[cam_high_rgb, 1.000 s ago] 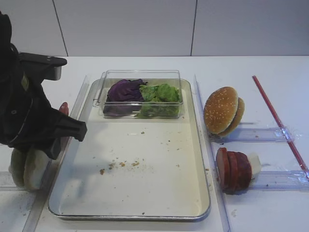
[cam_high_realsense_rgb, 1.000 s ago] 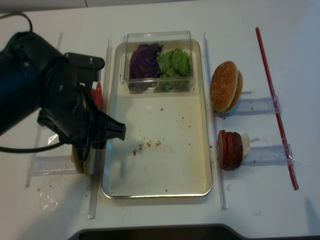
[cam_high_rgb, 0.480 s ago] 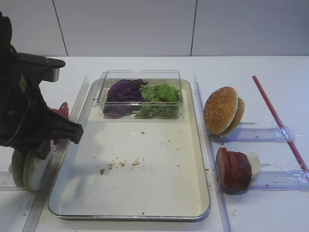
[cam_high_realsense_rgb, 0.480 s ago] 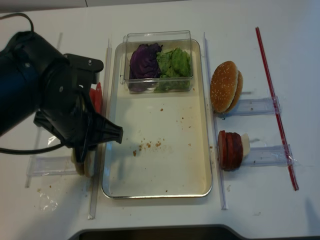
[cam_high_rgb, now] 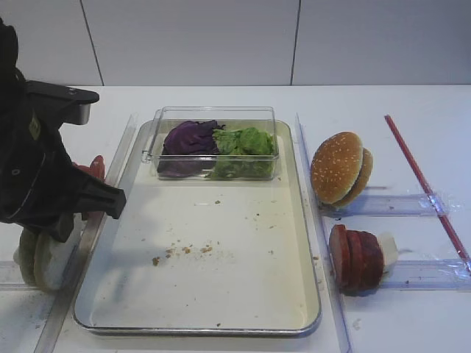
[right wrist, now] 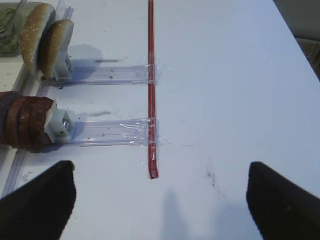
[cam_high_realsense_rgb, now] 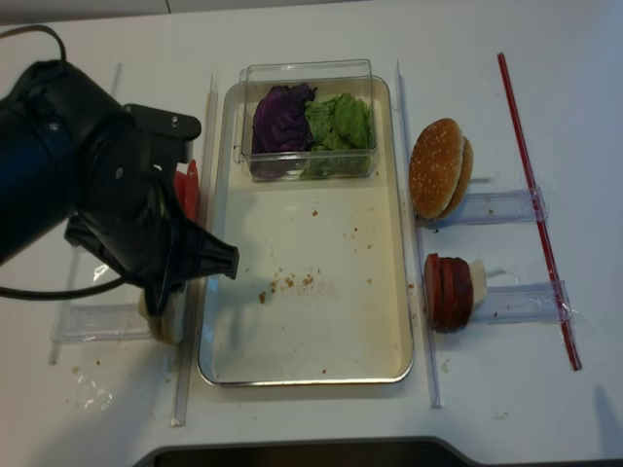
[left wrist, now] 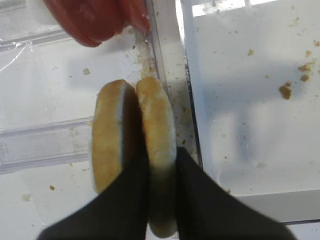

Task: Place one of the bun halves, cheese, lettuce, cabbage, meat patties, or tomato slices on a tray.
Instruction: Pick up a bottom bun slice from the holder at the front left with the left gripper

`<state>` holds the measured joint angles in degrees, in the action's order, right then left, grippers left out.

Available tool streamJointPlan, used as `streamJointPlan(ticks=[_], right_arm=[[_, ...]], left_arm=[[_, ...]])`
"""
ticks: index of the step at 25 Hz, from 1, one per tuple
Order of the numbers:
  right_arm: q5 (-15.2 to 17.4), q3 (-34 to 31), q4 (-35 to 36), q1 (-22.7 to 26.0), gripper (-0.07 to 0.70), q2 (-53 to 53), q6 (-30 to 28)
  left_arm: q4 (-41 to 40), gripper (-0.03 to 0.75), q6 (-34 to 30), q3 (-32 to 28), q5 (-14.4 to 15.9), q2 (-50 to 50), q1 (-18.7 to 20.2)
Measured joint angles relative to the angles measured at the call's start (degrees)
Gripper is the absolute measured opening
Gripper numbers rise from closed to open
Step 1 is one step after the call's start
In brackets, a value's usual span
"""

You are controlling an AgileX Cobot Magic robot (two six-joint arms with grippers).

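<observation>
The left gripper (left wrist: 161, 200) clamps its fingers on the inner of two upright bun halves (left wrist: 156, 150) just outside the tray (cam_high_rgb: 305, 294) rim at nine o'clock. The right gripper (right wrist: 160, 200) hangs wide open over bare table at three o'clock.

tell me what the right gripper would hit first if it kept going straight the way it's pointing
Most likely nothing but the bare white table. The right gripper stands open over it, and the red strip runs ahead just left of centre, so it might brush that; depth is unclear.
</observation>
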<state>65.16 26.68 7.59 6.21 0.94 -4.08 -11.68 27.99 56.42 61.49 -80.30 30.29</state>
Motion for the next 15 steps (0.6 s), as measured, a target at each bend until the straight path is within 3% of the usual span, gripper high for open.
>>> streamJointPlan(ticks=[15], right_arm=[[0.0, 0.0, 0.0, 0.0, 0.692, 0.0, 0.0]], left_arm=[[0.0, 0.057, 0.0, 0.0, 0.0, 0.0, 0.0]])
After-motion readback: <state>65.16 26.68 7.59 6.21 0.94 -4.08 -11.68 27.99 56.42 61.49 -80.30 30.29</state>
